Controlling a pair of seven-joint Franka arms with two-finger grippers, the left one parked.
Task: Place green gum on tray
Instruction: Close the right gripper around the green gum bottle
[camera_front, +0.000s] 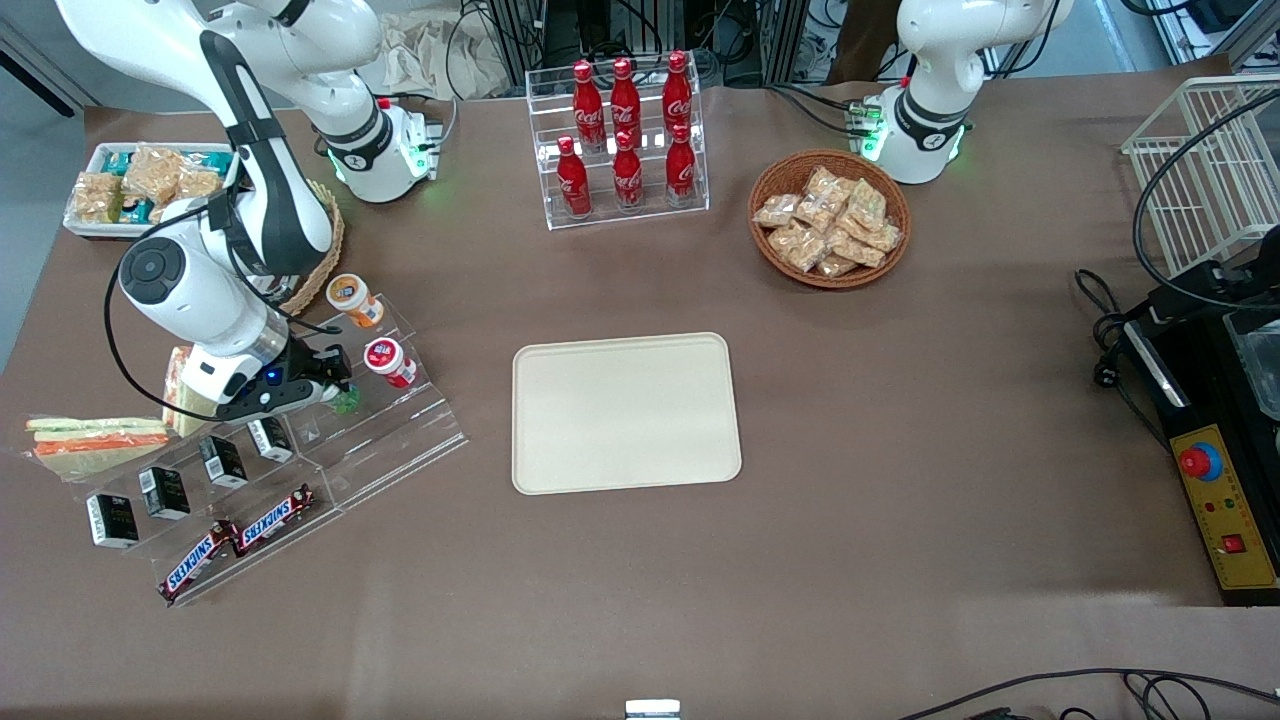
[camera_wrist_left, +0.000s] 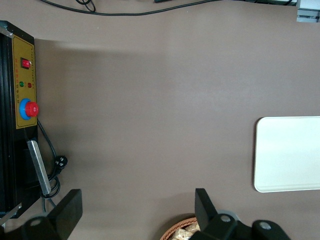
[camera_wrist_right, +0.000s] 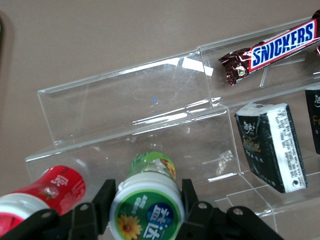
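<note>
The green gum (camera_wrist_right: 147, 205), a bottle with a translucent green body and a white lid with a green-yellow flower label, lies on the middle step of a clear acrylic stand (camera_wrist_right: 125, 95). My right gripper (camera_wrist_right: 147, 189) has a finger against each side of the lid and is closing on it. In the front view the gripper (camera_front: 335, 385) hangs over the stand toward the working arm's end of the table, and only a bit of the green gum (camera_front: 346, 402) shows under it. The cream-beige tray (camera_front: 625, 412) lies empty at the table's middle; it also shows in the left wrist view (camera_wrist_left: 287, 152).
A red gum bottle (camera_front: 388, 362) lies beside the green one and an orange one (camera_front: 353, 298) farther from the camera. Black packets (camera_front: 225, 460) and Snickers bars (camera_front: 275, 520) fill the lower steps. Sandwiches (camera_front: 95, 440), a cola rack (camera_front: 625, 140) and a snack basket (camera_front: 830, 220) stand around.
</note>
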